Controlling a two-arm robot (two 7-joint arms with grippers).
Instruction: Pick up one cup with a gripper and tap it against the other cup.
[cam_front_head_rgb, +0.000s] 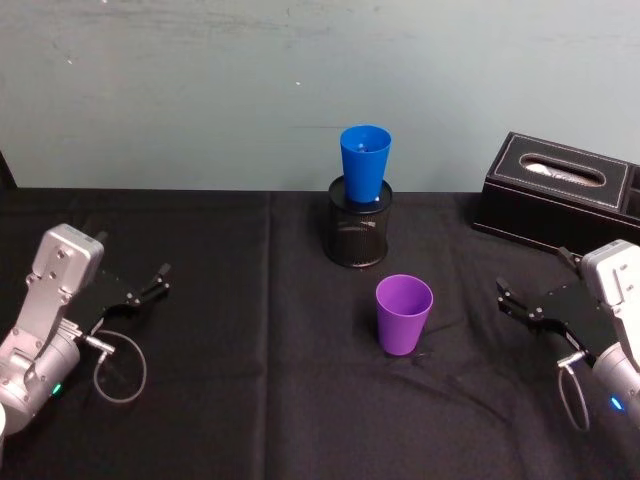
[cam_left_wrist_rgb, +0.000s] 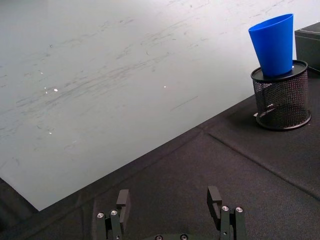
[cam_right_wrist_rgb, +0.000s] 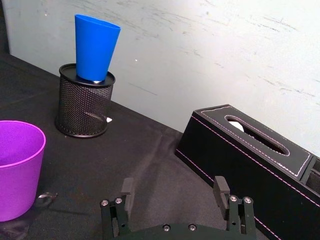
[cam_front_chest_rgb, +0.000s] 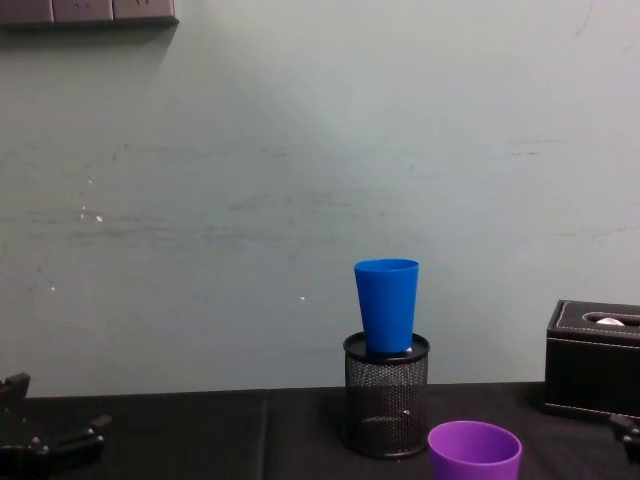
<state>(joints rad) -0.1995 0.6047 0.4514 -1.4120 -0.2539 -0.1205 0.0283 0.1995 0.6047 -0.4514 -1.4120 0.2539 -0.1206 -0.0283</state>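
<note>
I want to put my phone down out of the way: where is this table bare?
Widest bare cloth lies between the left gripper and the mesh holder with the blue cup. The front strip before the purple cup is free. Tighter: between purple cup, right gripper and tissue box.

The counter (cam_front_head_rgb: 230, 300), draped in black cloth, carried a purple cup (cam_front_head_rgb: 403, 314) standing upright near its middle. A black wire-mesh pen holder (cam_front_head_rgb: 358, 235) stood behind that cup, nearer the wall, and a black tissue box (cam_front_head_rgb: 555, 195) sat at the far right.
</note>
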